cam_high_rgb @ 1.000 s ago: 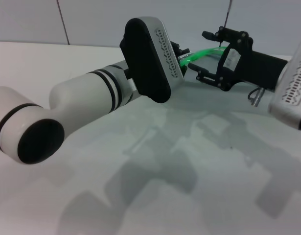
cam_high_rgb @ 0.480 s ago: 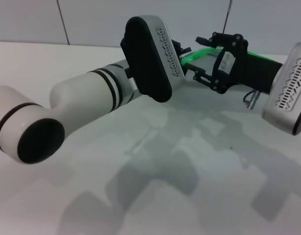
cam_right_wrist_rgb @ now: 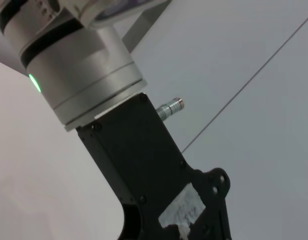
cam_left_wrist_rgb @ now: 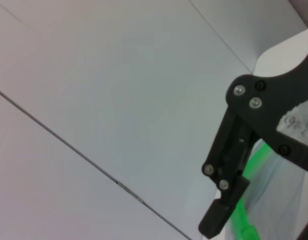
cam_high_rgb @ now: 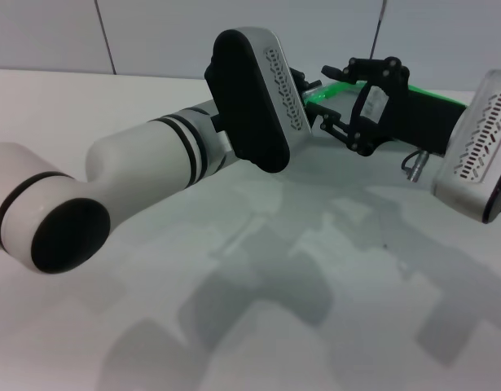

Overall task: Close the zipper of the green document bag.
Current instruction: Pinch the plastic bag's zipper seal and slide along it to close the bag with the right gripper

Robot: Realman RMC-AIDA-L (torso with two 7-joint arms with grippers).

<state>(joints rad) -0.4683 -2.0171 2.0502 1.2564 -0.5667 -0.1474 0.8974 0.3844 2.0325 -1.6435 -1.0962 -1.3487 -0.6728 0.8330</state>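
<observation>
The bright green zipper [cam_high_rgb: 331, 88] shows as a short raised strip between my two arms at the far side of the table. My right gripper [cam_high_rgb: 325, 96] reaches in from the right, open, with one finger above the strip and one below. My left gripper [cam_high_rgb: 303, 81] is almost wholly hidden behind its own wrist, at the strip's left end. In the left wrist view the zipper [cam_left_wrist_rgb: 250, 167] runs past a right-gripper finger [cam_left_wrist_rgb: 225, 197], with the pale translucent green document bag [cam_left_wrist_rgb: 281, 205] beside it. I cannot pick out the slider.
My left forearm [cam_high_rgb: 152, 163] lies across the front left of the table. The right wrist [cam_high_rgb: 478, 155] hangs at the right edge. A grey panelled wall [cam_high_rgb: 152, 32] stands close behind the table. The right wrist view shows only the left arm's black gripper body [cam_right_wrist_rgb: 138, 165].
My right gripper has partly closed around the green strip, with little shift in place. The left arm has barely shifted.
</observation>
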